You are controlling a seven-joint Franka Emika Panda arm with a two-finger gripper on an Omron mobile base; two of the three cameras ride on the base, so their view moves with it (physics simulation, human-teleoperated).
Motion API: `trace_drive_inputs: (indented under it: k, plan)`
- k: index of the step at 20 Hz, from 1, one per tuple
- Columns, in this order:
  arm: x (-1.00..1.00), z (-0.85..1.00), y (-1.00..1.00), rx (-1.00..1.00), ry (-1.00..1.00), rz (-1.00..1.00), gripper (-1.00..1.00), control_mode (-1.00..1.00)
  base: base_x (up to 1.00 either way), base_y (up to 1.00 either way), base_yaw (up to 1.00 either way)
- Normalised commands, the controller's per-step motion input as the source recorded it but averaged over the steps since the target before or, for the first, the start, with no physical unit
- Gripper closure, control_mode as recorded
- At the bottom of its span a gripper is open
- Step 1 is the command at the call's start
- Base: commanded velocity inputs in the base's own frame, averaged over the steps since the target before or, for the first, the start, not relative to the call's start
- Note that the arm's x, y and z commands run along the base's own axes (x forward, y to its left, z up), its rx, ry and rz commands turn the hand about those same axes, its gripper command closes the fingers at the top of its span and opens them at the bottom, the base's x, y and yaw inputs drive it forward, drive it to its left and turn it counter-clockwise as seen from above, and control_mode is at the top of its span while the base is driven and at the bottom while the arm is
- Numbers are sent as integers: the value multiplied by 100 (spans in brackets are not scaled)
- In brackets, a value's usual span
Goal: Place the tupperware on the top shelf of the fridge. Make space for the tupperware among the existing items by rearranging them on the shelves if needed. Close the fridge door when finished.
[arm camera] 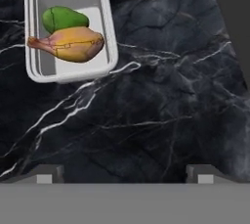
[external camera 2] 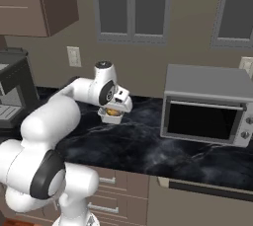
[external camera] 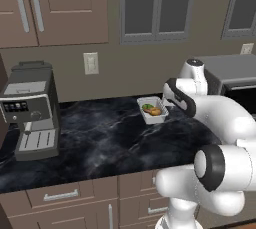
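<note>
The tupperware (arm camera: pixel 110 37), a shallow white tray holding a green piece and an orange-yellow piece of food, rests on the black marble counter (arm camera: pixel 161 100). In the hand view it lies at the upper left, well ahead of my gripper (arm camera: pixel 124 175). The two dark fingertips (arm camera: pixel 49 174) stand wide apart with nothing between them. Seen from the right base, the gripper (external camera 2: pixel 121 104) hovers just above and slightly right of the tupperware (external camera 2: pixel 109 119). From the left base, the tupperware (external camera: pixel 155 120) sits next to my forearm. The fridge, its top shelf, its door and the existing items are out of view.
A coffee machine (external camera: pixel 30 108) stands at the counter's left end. A grey microwave (external camera 2: pixel 207 106) occupies the right side. Wooden drawers (external camera: pixel 60 195) run under the counter's front edge, and wall cabinets (external camera: pixel 50 3) hang above.
</note>
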Motion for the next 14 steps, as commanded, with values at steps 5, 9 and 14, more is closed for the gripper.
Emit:
trace_drive_inputs:
  k: [5, 9, 14]
  plan:
    - [63, -20, 0, 0, 0, 0, -100, -100, 0, 0, 0]
    - [54, -29, -3, 0, 0, 0, -100, -100, 0, 0, 0]
    - [38, -36, -8, 0, 0, 0, -100, -100, 0, 0, 0]
